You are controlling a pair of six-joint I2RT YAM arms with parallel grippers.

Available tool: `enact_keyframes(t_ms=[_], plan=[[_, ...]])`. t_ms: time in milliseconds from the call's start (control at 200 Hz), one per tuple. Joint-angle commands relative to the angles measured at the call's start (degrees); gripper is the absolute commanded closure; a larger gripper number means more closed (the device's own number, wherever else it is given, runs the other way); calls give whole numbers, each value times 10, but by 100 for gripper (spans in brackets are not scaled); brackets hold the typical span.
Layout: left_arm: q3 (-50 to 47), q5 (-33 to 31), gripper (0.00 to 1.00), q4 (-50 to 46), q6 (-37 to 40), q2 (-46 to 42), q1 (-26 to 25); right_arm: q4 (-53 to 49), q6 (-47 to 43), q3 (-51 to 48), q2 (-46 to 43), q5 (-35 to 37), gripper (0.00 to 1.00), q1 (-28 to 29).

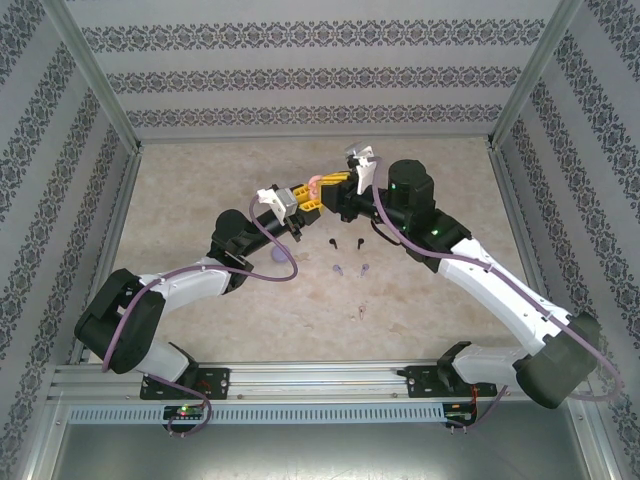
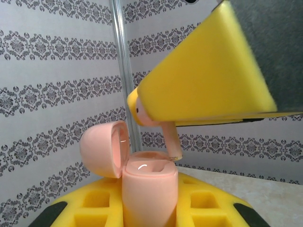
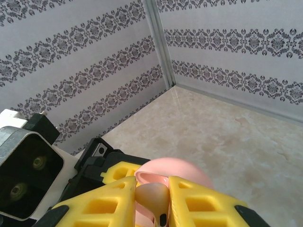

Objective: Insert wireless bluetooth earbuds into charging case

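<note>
Seating the pale pink earbud (image 2: 171,142) looks like the step in hand. Up front, the left gripper (image 2: 150,210) is clamped narrow on the pink case (image 2: 149,187), lid open and upright. The right gripper (image 3: 158,210) pinches the earbud between its yellow fingers (image 2: 203,80), stem tip at the case's mouth. Next: lower straight, then release.

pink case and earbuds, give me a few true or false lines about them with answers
1. The pink case is open. True.
2. The left pincer holds that case. True.
3. The right pincer is empty. False: that pincer grips a pink earbud.
4. The pink earbud sits fully in the case. False: it hangs stem down at the rim.
5. Two black earbuds lie on the table. True.
</note>
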Motion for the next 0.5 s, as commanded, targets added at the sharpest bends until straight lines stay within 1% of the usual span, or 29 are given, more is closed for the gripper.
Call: enact_keyframes(t_ms=[0, 495], plan=[[19, 16, 100, 27, -10, -10, -11, 20, 7, 2, 6, -9, 78, 3], [22, 16, 100, 11, -10, -16, -13, 25, 16, 1, 13, -9, 82, 3]])
